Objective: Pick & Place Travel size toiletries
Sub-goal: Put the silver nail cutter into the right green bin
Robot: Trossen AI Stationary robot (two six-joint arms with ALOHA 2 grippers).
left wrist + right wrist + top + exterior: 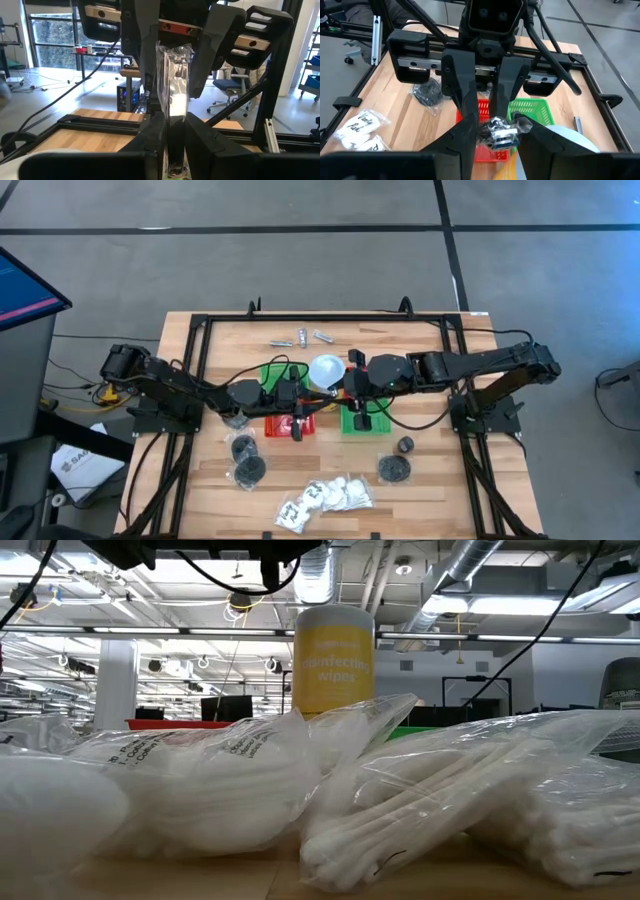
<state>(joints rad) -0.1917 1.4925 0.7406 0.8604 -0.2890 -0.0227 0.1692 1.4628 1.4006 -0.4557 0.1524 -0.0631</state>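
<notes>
A small clear bag with silvery metal pieces [498, 133] hangs in the air between my two grippers, above the red basket [290, 424] and the green basket [366, 420]. My left gripper [175, 145] comes from the table's left and is shut on the bag. My right gripper [497, 144] comes from the right and faces it, closing on the bag. In the high view they meet just near of the yellow wipes tub's white lid [325, 369]. Other toiletries lie on the table: dark round pieces in clear bags [247, 460], white pieces in printed packets [322, 497] and silvery pieces [300, 337]. My left gripper pinches the clear bag's near end [174, 127] between its two fingers, which come in about level from the table's left. The bag stands on edge and is lifted clear of the table and baskets. My right gripper has its two fingers on the bag's opposite sides [487, 134], slanting down from the table's right. The silvery pieces sit between those fingers, clear of the baskets below.
A black frame [205, 370] rings the work area. More dark round pieces in bags [395, 468] lie at the near right. In the low view, packets of white pieces [230, 790] and swabs [450, 800] fill the foreground, with the yellow tub of wipes behind them.
</notes>
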